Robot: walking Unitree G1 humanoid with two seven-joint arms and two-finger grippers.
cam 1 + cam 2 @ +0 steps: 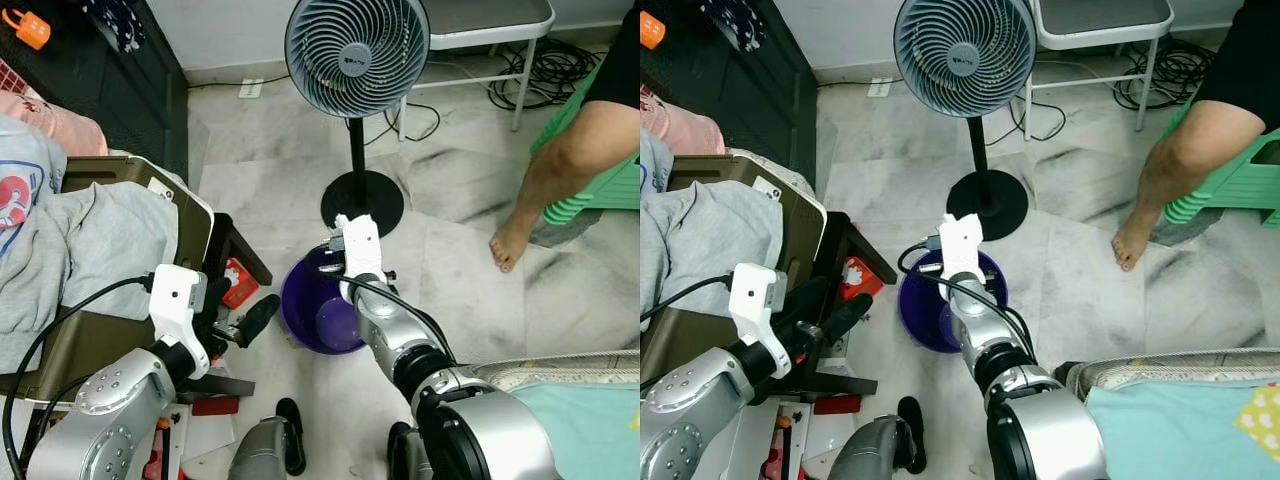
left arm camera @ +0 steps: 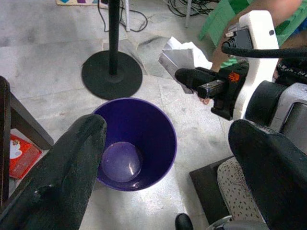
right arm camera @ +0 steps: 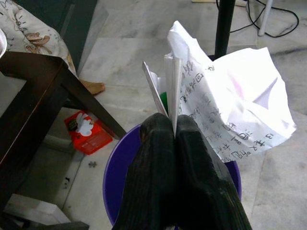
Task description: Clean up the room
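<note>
- Centre of the left eye view: round purple plastic bin [image 1: 322,308] on pale marble floor [image 1: 450,200], just in front of the black round base of a grey standing fan [image 1: 356,52].
- Right gripper [image 3: 175,125] poised above the bin's mouth, black fingers pressed together on a crumpled white sheet of paper with handwriting [image 3: 230,108]; probably held there to fall straight in once released.
- Left gripper [image 2: 165,160] at lower left of the left eye view, fingers spread wide with nothing between them, aimed at the bin, apparently waiting.
- Red tissue packet [image 1: 238,281] on the floor beside a dark wooden table leg [image 1: 245,250], left of the bin; likely more clutter to collect.
- Upper right: a person's bare leg and foot [image 1: 511,243], well apart from the bin.
</note>
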